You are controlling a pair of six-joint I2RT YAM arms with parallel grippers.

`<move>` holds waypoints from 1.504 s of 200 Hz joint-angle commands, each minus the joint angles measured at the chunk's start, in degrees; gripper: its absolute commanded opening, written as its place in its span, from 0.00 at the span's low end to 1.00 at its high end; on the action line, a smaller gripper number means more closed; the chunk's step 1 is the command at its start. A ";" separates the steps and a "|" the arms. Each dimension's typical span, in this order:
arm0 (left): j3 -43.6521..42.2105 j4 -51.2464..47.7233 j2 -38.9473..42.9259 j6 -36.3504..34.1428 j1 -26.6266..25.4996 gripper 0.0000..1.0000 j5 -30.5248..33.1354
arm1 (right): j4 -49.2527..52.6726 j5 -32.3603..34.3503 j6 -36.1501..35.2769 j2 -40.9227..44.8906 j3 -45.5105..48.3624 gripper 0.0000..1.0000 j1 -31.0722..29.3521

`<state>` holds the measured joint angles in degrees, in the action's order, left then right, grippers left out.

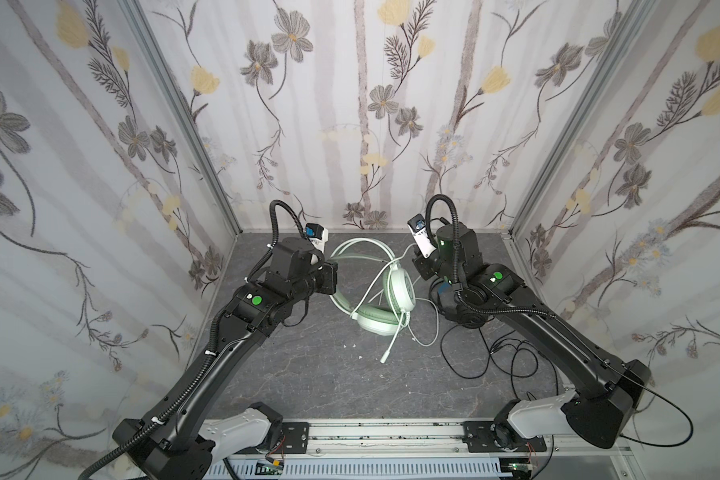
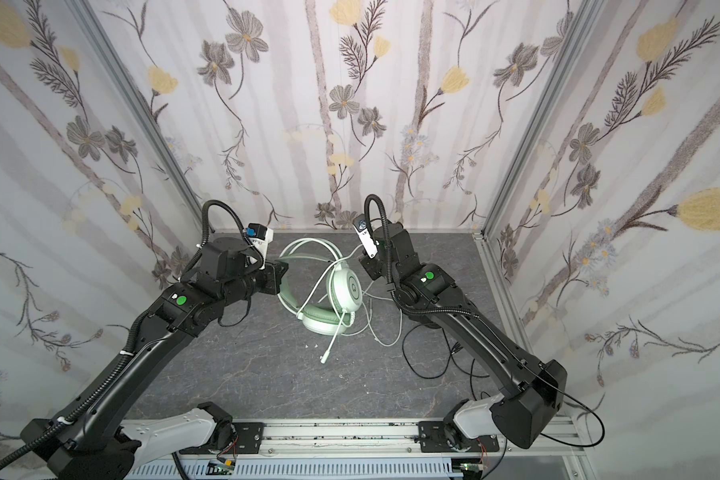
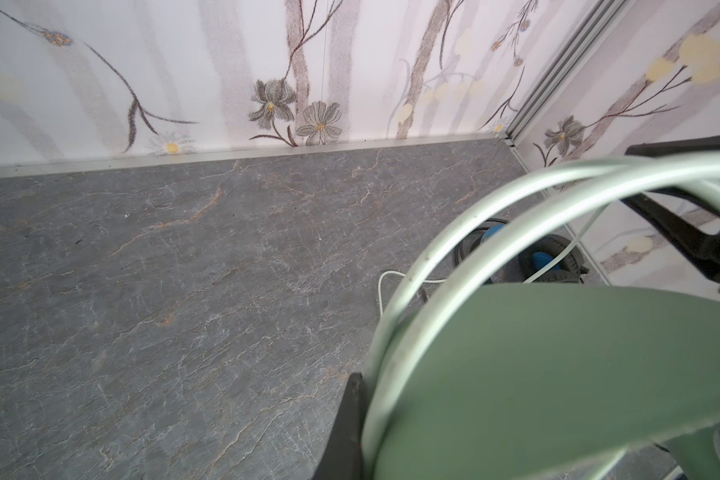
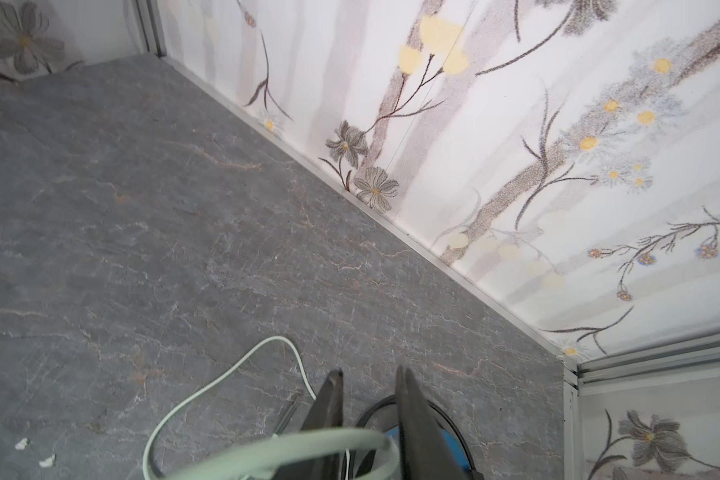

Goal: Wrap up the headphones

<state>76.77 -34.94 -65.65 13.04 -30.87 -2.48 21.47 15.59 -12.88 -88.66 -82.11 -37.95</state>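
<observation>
The mint green headset [image 1: 402, 291] is held up above the desk [image 1: 308, 374] with its two ear cups together at one end and its headband [image 3: 558, 374] arching away from them. The left end effector [image 1: 332, 275] is closed on that headband at the end of the headset opposite the ear cups; the left wrist view shows the flat green band and the pale wire hoops [image 3: 454, 232] passing between the dark fingers. This grip appears intended to anchor the headset so that cable can be wound around it. The right end effector [image 4: 368, 382] sits just beside the headset on the side away from the left one, jaws partly apart with nothing visibly clamped; a pale hoop crosses in front of its fingers. The whitish cable [image 1: 422, 328] crosses one ear cup and trails loose on the desk below the ear cups, so wrapping is judged incomplete. The black headset [image 3: 545, 259] lies below and to the side of the mint green headset, beneath the right arm, with its thin black cable [image 1: 474, 357] spread loose beyond it
</observation>
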 commanded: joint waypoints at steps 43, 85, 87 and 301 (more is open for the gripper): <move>8.01 5.65 0.00 7.72 0.10 0.00 -5.28 | -20.52 -13.01 10.32 1.31 8.66 0.25 3.43; 12.65 6.35 -0.75 10.74 0.08 0.00 -7.16 | -27.99 -17.83 14.35 -0.20 10.87 0.25 4.08; 12.84 6.37 -0.79 10.88 0.04 0.00 -7.22 | -28.29 -18.02 14.50 -0.31 10.84 0.24 4.04; 15.87 9.58 -2.38 15.18 0.20 0.00 -14.26 | -13.68 -0.81 23.34 -8.39 -1.38 0.00 5.88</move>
<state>92.25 -30.28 -68.20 26.55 -30.81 -14.39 3.64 12.12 7.51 -95.68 -81.49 -32.64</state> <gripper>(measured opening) 0.062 0.049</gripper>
